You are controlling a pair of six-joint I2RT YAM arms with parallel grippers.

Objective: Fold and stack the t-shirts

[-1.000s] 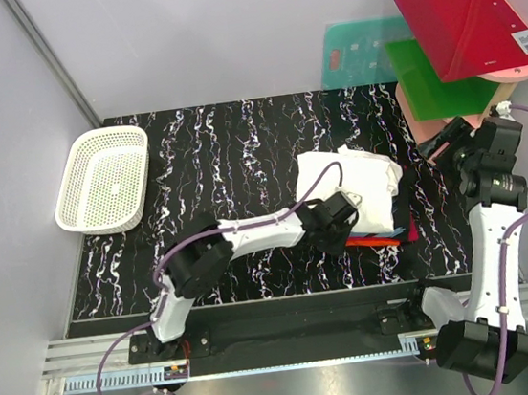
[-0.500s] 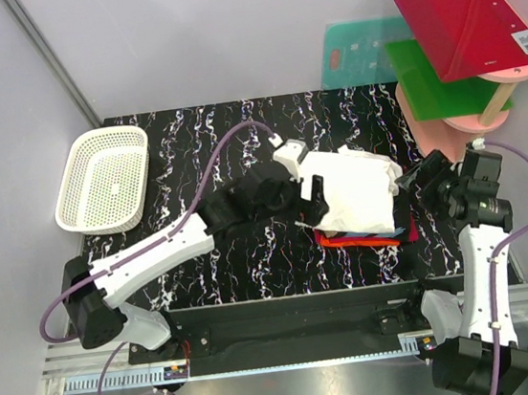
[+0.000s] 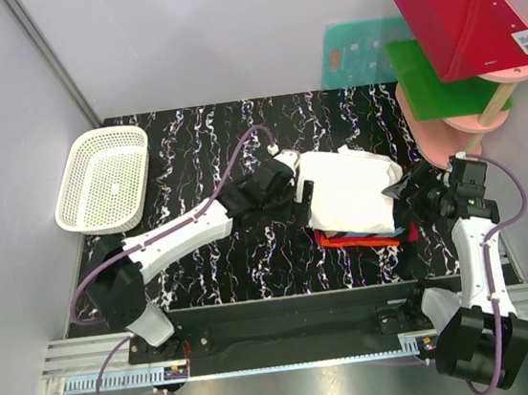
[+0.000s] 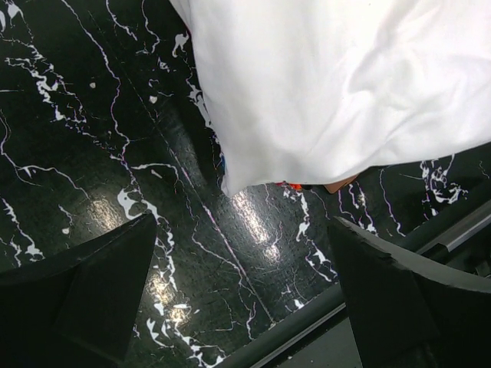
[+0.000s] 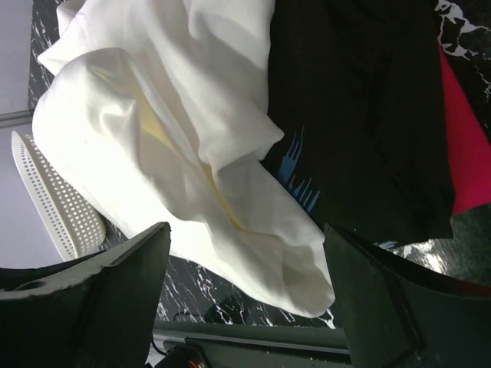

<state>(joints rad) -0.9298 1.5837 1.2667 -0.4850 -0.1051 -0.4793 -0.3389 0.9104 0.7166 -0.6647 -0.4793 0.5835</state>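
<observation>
Marble table: white tee over black tee, red tee; left gripper, right gripper both wide open, empty.

The white t-shirt shows plain white. The black t-shirt carries blue brushstroke marks. The red-orange t-shirt is unpatterned. The desk: black, white veining. The basket: white mesh.

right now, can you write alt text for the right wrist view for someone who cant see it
A crumpled white cloth t-shirt lies over a black t-shirt with a blue print, which rests on a red-orange t-shirt, on a black marbled table. The open jaws frame the bottom, holding nothing; a white plastic mesh basket shows at the left edge.
</observation>
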